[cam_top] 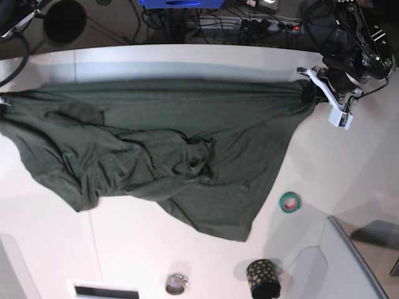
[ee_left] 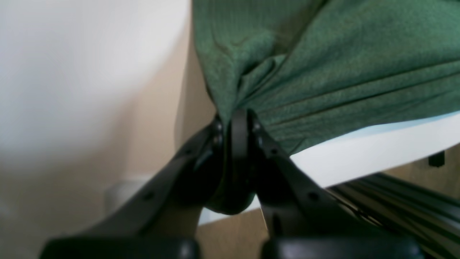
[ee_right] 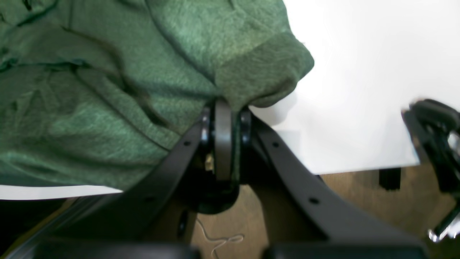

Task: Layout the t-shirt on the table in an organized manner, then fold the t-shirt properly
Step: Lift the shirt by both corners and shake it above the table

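Note:
The dark green t-shirt [cam_top: 156, 143] lies crumpled across the white table [cam_top: 349, 168], with its far edge pulled taut between both arms. At the back right of the base view, my left gripper [cam_top: 307, 88] is shut on a corner of the fabric. The left wrist view shows that pinch: the left gripper [ee_left: 235, 114] holds a bunched fold of the t-shirt [ee_left: 341, 64] just inside the table edge [ee_left: 377, 151]. My right gripper [ee_right: 224, 104] is shut on a hemmed edge of the t-shirt [ee_right: 107, 90]. In the base view it is at the far left edge, almost out of frame.
A teal tape roll [cam_top: 288, 202] lies right of the shirt. A black cup with yellow dots [cam_top: 263, 278] and a small metal ring [cam_top: 177, 283] sit near the front edge. A grey bin corner [cam_top: 358, 261] is at the front right. Cables and a power strip [cam_top: 249, 25] run behind the table.

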Available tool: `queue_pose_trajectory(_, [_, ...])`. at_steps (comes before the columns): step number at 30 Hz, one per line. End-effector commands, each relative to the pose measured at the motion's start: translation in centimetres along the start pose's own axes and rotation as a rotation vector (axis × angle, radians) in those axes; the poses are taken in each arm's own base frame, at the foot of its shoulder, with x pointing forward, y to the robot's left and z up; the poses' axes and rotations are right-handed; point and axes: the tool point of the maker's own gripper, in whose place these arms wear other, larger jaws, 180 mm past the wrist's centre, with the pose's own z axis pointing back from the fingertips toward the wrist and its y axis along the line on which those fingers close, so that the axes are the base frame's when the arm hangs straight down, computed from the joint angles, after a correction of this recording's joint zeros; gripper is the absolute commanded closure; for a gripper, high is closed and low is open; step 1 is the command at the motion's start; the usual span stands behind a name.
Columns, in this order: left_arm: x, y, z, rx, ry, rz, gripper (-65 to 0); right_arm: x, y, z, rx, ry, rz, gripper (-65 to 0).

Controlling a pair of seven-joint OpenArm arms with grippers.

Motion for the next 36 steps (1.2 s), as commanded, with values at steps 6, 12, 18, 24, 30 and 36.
queue_pose_trajectory(6, [-0.2, 1.1, 1.2, 0.046, 0.002, -0.020, 0.0, -0.6, -1.4, 0.8, -0.041, 0.004, 0.014, -0.6])
queue_pose_trajectory(12, [0.7, 1.1, 0.9, 0.043, -0.012, -0.027, 0.0, -1.3, -1.1, -0.5, -0.003, 0.036, -0.017, -0.6])
queue_pose_trajectory(18, [5.5, -1.1, -0.8, -0.018, -0.086, -0.111, 0.0, 2.7, -0.5, -2.0, 0.047, -0.016, 0.015, -0.6])
queue_pose_trajectory(24, [8.5, -2.6, -2.3, -0.069, -0.111, -0.172, 0.0, 4.7, -0.1, -2.4, 0.063, -0.025, 0.052, -0.6])
queue_pose_trajectory(30, [11.9, -3.2, -5.4, -0.102, -0.082, -0.232, 0.0, 11.5, 1.8, -3.5, 0.109, -0.138, 0.039, -0.6])
queue_pose_trajectory(36, [21.4, -4.3, -6.4, -0.122, -0.174, -0.311, 0.0, 23.3, 3.9, -3.7, 0.190, -0.336, 0.058, -0.6])
